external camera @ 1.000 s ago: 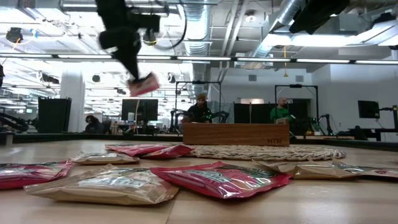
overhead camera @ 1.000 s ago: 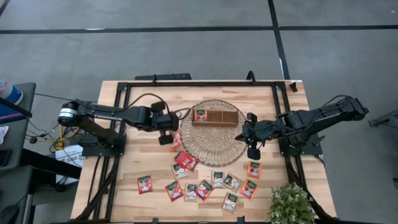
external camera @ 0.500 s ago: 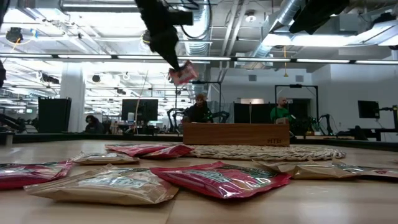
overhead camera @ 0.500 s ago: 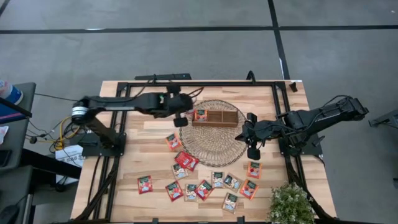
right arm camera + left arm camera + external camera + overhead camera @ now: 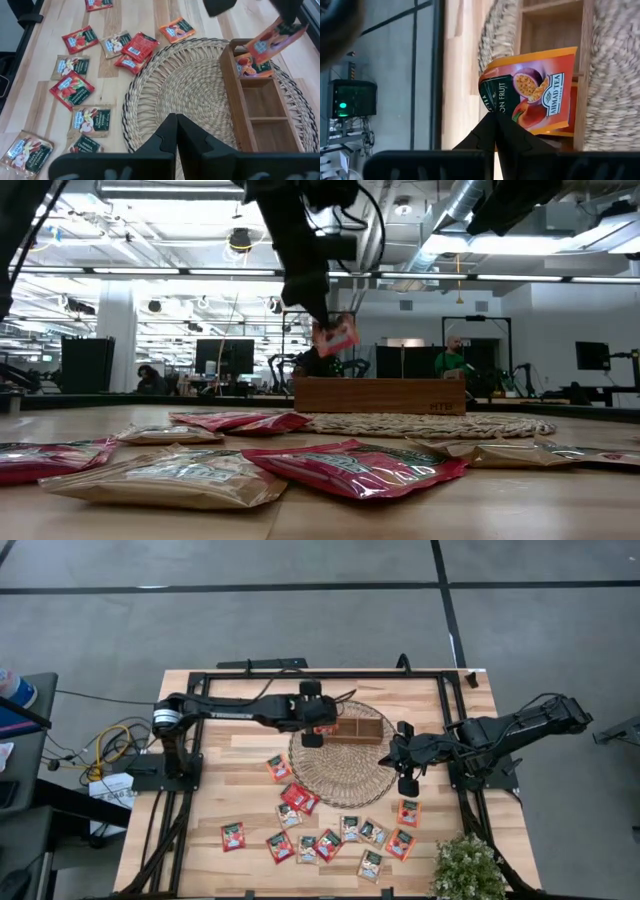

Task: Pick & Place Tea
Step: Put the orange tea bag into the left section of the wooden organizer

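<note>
My left gripper [image 5: 318, 727] is shut on a red-orange tea sachet [image 5: 535, 95], which hangs over the left compartment of the brown wooden tray [image 5: 352, 729]. The tray stands on the round wicker mat [image 5: 340, 765]. Another red-orange sachet [image 5: 252, 67] lies in that compartment. Several loose sachets [image 5: 320, 838] lie flat on the table toward the near edge. My right gripper [image 5: 390, 756] is shut on nothing and hangs over the mat's right rim. My left gripper pinches the sachet's edge by the dark green label [image 5: 492, 111] between its two fingers [image 5: 322, 315]. The fingers slant down from the table's left. The sachet [image 5: 336, 337] hangs tilted below them, lifted clear above the tray's left end.
A single sachet [image 5: 279, 768] lies left of the mat and two red ones [image 5: 298, 800] at its near rim. A potted plant [image 5: 468, 868] stands at the near right corner. Black frame rails [image 5: 320, 674] run around the table. People sit in the room behind.
My left gripper has carried the sachet toward the table's right, from beside the mat's left rim to above the tray's left compartment. It has stayed at about the same height and its wrist has rolled. The sachet has stayed clear of the table.
</note>
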### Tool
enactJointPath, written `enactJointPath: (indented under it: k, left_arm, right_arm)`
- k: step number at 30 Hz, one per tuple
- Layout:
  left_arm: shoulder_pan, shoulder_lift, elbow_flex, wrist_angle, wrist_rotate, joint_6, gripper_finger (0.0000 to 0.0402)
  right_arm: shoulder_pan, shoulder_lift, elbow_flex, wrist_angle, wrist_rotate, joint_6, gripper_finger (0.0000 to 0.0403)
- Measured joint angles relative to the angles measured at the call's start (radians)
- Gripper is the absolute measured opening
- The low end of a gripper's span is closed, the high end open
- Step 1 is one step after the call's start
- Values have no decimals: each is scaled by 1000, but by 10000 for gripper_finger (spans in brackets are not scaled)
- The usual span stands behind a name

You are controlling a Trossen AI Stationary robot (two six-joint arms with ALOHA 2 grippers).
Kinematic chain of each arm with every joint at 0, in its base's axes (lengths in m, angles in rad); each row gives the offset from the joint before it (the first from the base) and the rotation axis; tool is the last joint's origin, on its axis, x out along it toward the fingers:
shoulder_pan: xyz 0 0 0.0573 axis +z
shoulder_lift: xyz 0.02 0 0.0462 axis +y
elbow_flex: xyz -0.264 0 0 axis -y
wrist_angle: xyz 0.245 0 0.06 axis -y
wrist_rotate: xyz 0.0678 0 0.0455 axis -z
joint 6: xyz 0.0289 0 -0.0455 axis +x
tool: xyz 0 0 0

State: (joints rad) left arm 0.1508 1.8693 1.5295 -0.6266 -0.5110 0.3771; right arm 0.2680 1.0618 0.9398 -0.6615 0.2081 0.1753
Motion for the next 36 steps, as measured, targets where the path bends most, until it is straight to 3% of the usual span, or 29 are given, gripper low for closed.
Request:
enactJointPath:
  k: [21, 36]
  left_arm:
    - [7, 80, -4, -51, -48, 19, 0]
    - [7, 79, -4, -54, 17, 38, 0]
  right_arm:
    - [0, 0, 0, -13, 0, 1, 0]
    - [0, 0, 0, -13, 0, 1, 0]
